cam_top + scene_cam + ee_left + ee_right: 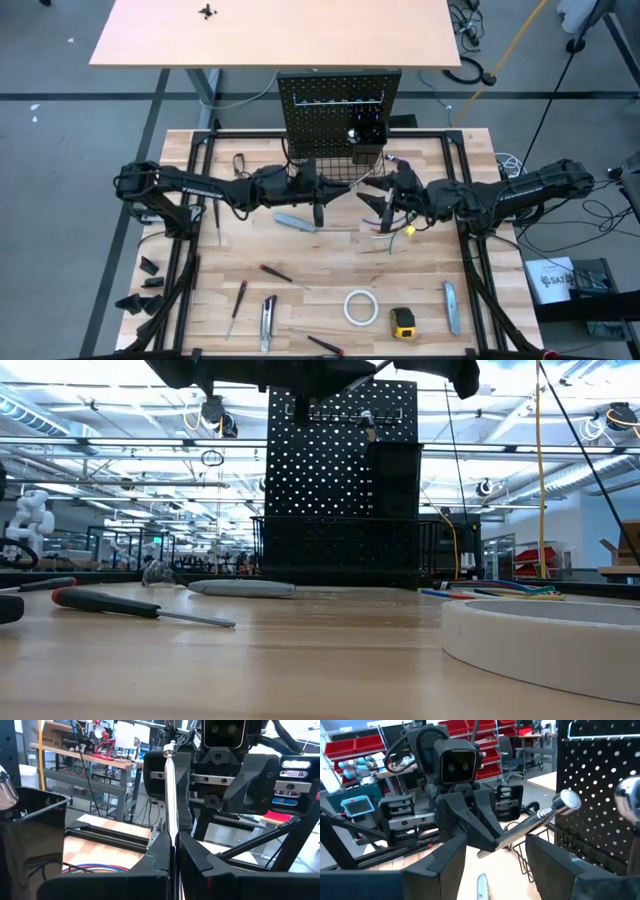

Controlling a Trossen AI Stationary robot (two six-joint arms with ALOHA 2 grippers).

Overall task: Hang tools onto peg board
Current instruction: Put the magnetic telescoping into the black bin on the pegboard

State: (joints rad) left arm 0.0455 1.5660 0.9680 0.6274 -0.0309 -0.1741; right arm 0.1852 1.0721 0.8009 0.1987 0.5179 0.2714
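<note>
My left gripper [172,851] is closed on a silver tool [170,795], probably a ratchet, whose long axis runs straight out from the jaws toward my right gripper [495,851]. The right jaws are partly open and empty, the handle end just beyond them. The peg board [338,105] stands near, beside both.

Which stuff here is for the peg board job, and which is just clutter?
Job: peg board; silver tool in the shut left gripper; tape roll; tape measure; screwdriver; utility knife.
Lying about: coloured wire bundle; peach tabletop behind.
</note>
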